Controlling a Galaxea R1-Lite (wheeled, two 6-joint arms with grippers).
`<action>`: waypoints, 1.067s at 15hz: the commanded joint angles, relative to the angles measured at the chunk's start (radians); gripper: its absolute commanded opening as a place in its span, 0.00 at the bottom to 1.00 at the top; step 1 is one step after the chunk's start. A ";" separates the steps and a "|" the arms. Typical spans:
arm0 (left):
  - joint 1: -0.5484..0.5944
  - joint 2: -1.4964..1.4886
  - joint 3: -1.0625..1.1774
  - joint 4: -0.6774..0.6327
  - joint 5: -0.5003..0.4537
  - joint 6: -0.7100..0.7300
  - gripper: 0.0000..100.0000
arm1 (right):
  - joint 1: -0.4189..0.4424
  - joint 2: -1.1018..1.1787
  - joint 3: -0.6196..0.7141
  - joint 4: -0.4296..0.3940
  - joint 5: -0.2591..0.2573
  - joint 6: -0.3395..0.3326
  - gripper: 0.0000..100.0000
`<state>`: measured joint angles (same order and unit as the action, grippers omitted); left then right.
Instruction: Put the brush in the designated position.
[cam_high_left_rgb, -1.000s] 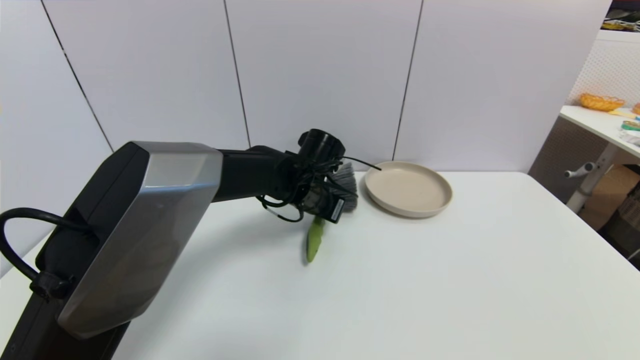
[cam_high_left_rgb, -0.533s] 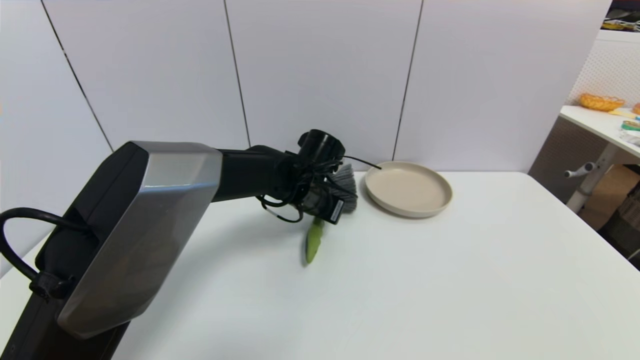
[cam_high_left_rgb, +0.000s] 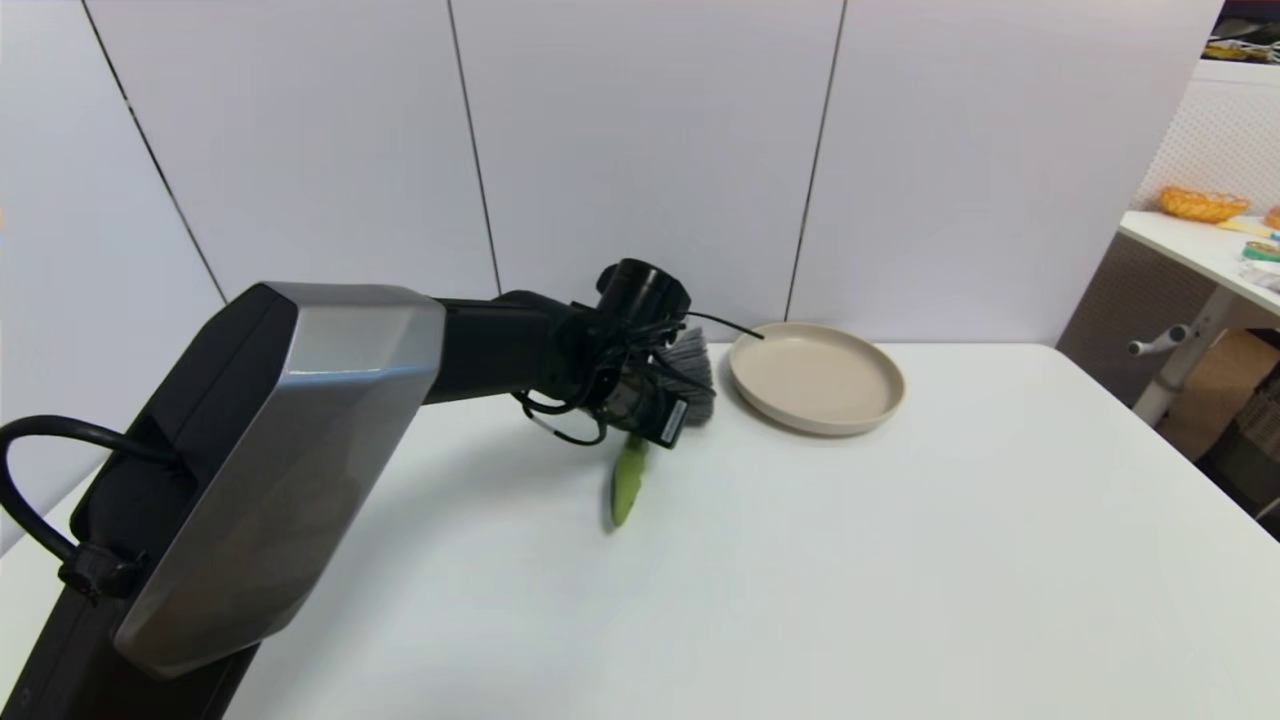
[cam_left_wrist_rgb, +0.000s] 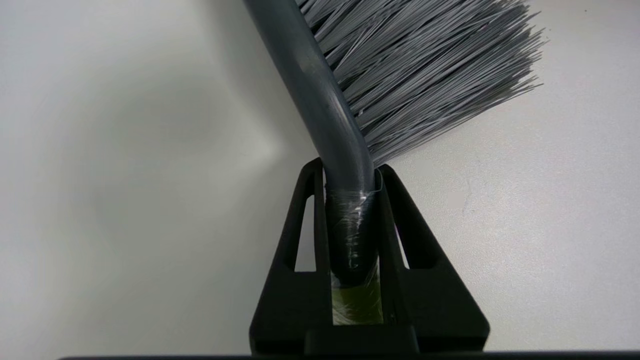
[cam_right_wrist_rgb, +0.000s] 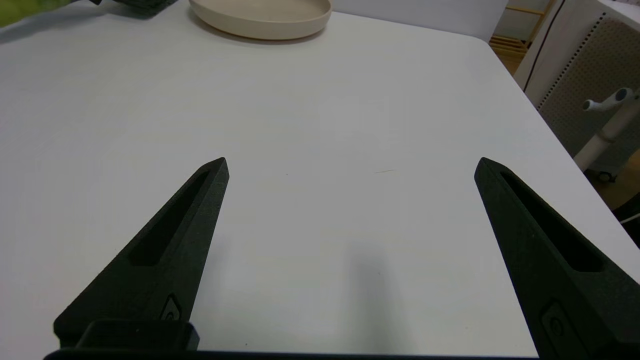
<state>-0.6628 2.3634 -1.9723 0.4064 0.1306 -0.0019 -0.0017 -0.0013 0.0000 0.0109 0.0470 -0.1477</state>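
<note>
The brush has an olive-green handle (cam_high_left_rgb: 628, 490), a dark neck and grey bristles (cam_high_left_rgb: 690, 372). My left gripper (cam_high_left_rgb: 655, 400) reaches over the table's middle and is shut on the brush just left of the beige plate. In the left wrist view the gripper (cam_left_wrist_rgb: 350, 175) clamps the neck of the brush (cam_left_wrist_rgb: 325, 100), with the bristles (cam_left_wrist_rgb: 425, 70) fanning out close above white tabletop. Whether the brush touches the table I cannot tell. My right gripper (cam_right_wrist_rgb: 350, 165) hovers open and empty over the table's near right part; it is out of the head view.
A beige plate (cam_high_left_rgb: 815, 378) sits at the table's back, right of the brush, also in the right wrist view (cam_right_wrist_rgb: 260, 17). White wall panels stand behind the table. The table's right edge (cam_high_left_rgb: 1150, 430) borders a second table with a basket (cam_high_left_rgb: 1200, 204).
</note>
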 joint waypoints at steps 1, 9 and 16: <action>0.006 0.000 0.000 0.003 0.000 0.000 1.00 | 0.000 0.001 0.002 0.000 0.001 -0.001 1.00; 0.014 -0.112 0.010 0.057 0.009 -0.003 1.00 | 0.000 0.001 0.002 0.000 0.001 -0.001 1.00; 0.115 -0.533 0.170 0.193 0.064 0.005 1.00 | 0.000 0.001 0.002 0.000 0.001 -0.001 1.00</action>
<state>-0.6002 2.0455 -1.9089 0.5845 0.1785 0.0013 -0.0017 -0.0013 0.0000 0.0109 0.0466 -0.1472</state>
